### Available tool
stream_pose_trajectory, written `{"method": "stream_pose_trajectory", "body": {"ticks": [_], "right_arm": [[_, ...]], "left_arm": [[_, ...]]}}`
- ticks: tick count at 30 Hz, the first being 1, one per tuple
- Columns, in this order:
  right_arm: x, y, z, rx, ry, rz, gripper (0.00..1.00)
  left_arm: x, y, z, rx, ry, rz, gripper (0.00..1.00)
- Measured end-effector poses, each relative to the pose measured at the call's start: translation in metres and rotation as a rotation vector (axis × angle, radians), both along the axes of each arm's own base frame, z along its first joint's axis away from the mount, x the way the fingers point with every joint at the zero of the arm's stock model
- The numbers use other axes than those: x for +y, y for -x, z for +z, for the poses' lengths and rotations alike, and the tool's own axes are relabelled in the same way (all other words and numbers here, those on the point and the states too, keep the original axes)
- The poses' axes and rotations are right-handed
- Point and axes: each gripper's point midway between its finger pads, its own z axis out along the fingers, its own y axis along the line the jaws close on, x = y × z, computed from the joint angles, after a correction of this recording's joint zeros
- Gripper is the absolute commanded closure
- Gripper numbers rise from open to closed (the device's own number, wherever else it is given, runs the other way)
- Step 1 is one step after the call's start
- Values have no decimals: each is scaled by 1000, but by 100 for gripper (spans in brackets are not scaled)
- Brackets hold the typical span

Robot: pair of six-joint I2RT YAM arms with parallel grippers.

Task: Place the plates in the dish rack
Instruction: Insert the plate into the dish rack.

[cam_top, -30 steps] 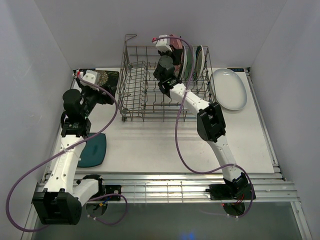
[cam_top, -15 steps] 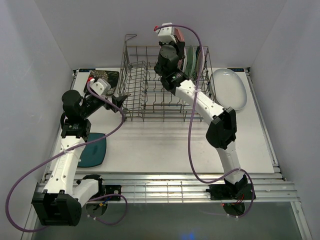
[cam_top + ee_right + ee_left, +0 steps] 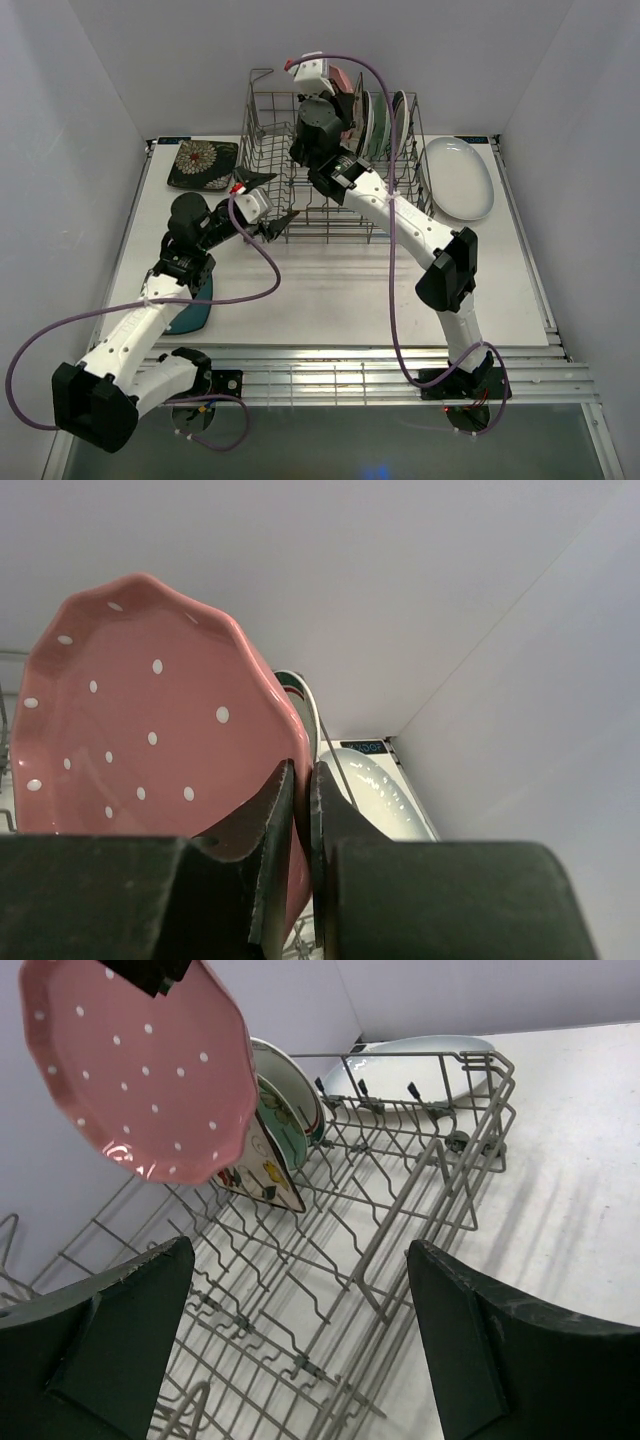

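- Black floral square plate point(image 3: 203, 163): lies flat on the table point(image 3: 320, 290) at the upper left of the overhead view, just left of the rack.
- Dark teal plate point(image 3: 192, 308): flat at the lower left, partly hidden under the left arm.
- Left gripper point(image 3: 280, 197): fingers spread wide, nothing between them; it hovers at the rack's near left corner, pointing into the basket.
- Dish rack point(image 3: 290, 190): sits at the top centre, its long axis running left to right across the frame.
- Pink dotted plate point(image 3: 140, 1070): on edge above the rack's far side, clear of the tines, its dotted face turned towards the left of the frame.
- Right gripper point(image 3: 300, 777): fingers pinched tight on the pink plate's upper rim.
- Racked plates point(image 3: 385, 120): stand on edge at the rack's right end, just right of the pink plate.
- White oval plate point(image 3: 458, 178): flat right of the rack, long axis running top to bottom.
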Motion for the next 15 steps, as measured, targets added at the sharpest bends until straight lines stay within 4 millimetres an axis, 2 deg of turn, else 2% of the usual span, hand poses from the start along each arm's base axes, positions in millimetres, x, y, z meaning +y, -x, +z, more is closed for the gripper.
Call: {"method": "stream_pose_trajectory", "body": {"ticks": [6,11,15], "right_arm": [[9,22,7,16,21,3,92],[10,36,14,14,30,-23,92],[8,41,16,17,31,-45,92]], "left_arm": [[-25,-18,-7,-67,-20,5,2],[-37,-46,-29,-6,-23,28,2],[-46,-68,-30,26,-4,50,2]]}}
